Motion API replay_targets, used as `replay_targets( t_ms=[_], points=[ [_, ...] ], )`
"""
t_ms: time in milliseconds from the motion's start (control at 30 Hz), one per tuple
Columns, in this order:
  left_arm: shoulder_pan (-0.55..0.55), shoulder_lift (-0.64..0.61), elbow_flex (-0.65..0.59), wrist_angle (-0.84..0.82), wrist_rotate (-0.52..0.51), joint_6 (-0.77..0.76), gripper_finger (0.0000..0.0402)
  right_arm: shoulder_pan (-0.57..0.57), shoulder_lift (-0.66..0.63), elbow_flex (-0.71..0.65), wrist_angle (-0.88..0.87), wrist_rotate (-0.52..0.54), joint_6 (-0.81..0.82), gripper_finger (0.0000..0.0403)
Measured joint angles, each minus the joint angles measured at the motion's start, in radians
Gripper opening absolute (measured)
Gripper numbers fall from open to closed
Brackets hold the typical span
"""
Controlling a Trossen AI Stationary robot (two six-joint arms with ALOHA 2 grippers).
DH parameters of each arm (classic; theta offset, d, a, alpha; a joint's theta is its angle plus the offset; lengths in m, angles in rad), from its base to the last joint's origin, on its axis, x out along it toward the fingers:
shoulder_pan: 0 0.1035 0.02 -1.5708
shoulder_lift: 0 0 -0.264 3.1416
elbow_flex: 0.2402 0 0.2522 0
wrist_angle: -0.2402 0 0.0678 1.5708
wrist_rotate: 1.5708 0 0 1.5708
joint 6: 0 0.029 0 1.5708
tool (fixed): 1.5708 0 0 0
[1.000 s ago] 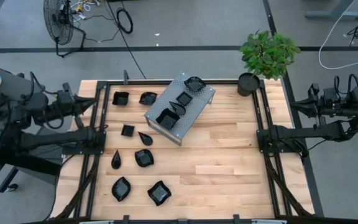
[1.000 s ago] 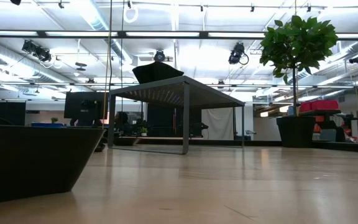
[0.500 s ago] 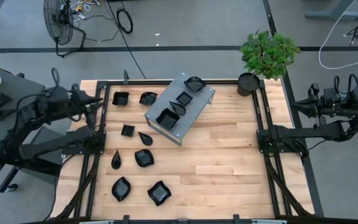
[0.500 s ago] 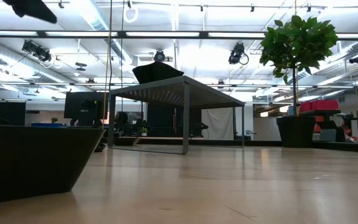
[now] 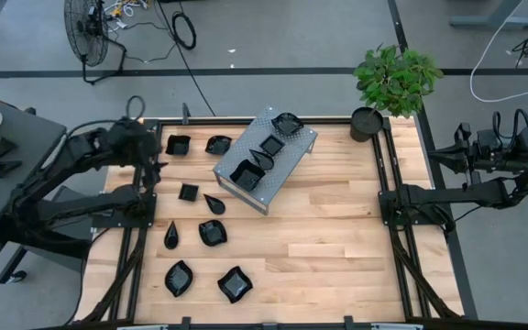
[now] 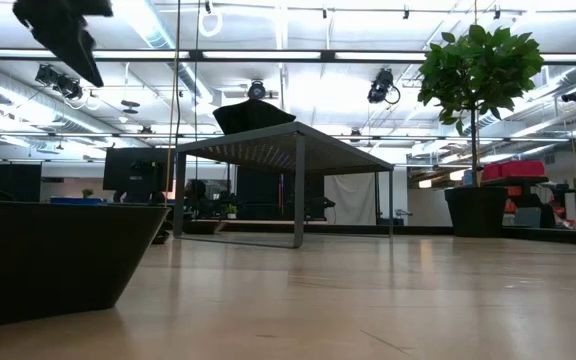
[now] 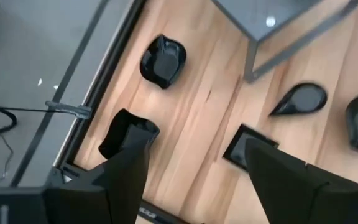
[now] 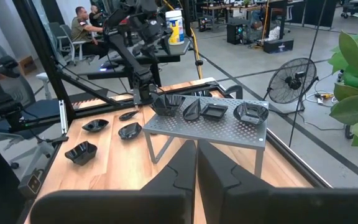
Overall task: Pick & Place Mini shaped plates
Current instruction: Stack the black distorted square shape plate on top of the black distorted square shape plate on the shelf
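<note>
Several mini shaped plates, small and glossy black, lie on the wooden table's left half, among them a square one, a wavy one, a small square one and a teardrop. A few more sit on a grey perforated rack. My left gripper hangs open above the table's left edge, between the square plate and the small square plate, touching neither. My right gripper is shut and empty, off the table's right side.
A potted plant stands at the far right of the table. Black frame rails run along both side edges. The table's middle and right are bare wood. In the low view a plate sits close at the left.
My left arm has come lower at the table's left side, and its gripper now hangs over the left edge near the plates. It has come into the low view at the top left. No plate has moved.
</note>
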Motion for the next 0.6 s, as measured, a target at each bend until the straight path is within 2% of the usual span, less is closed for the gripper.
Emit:
replay_targets(
  t_ms=[400,600],
  points=[
    [0.000,0.286,0.000,0.002,0.001,0.136,0.0264,0.000,0.000,0.000,0.000,0.000,0.000,0.0020],
    [0.000,0.455,0.000,0.001,-0.003,0.145,0.0257,0.000,0.000,0.000,0.000,0.000,0.000,0.0020]
  ],
)
